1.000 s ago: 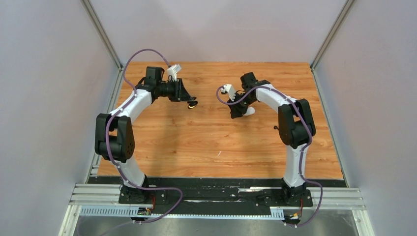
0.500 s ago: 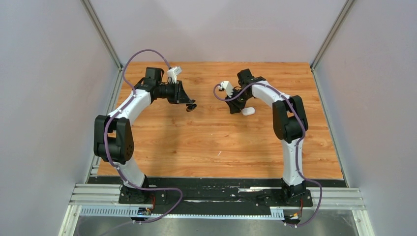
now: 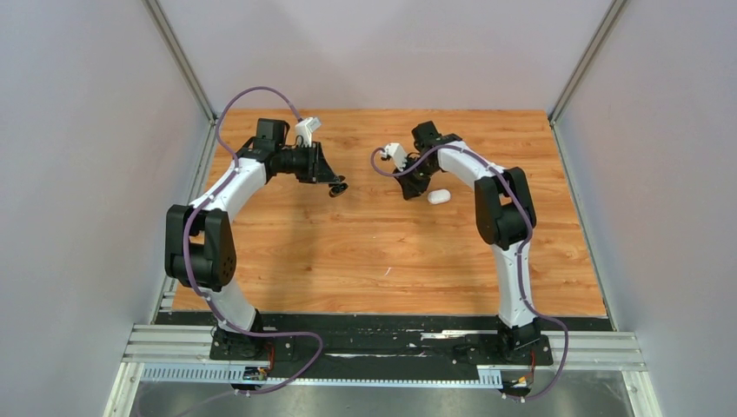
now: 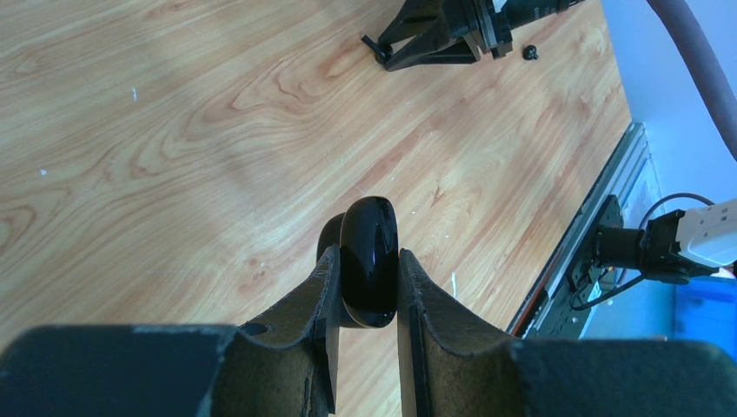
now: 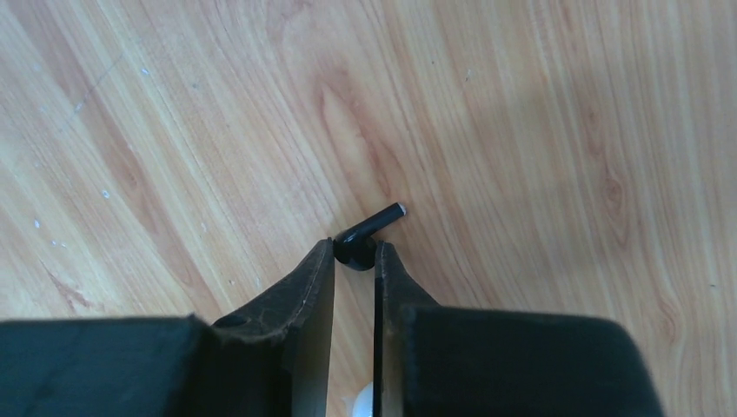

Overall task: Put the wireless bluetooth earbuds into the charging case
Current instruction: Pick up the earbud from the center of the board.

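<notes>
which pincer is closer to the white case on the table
Right. The right pincer hangs just beside the white case; the left pincer is much farther to its left.

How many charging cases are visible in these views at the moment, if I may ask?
2. A black case is clamped in the left pincer; a white case lies unheld on the table. Others may be hidden behind the arms.

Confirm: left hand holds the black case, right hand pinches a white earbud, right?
No. The right hand pinches a black earbud, not white, as the right wrist view shows. The left hand does hold the black case.
</notes>
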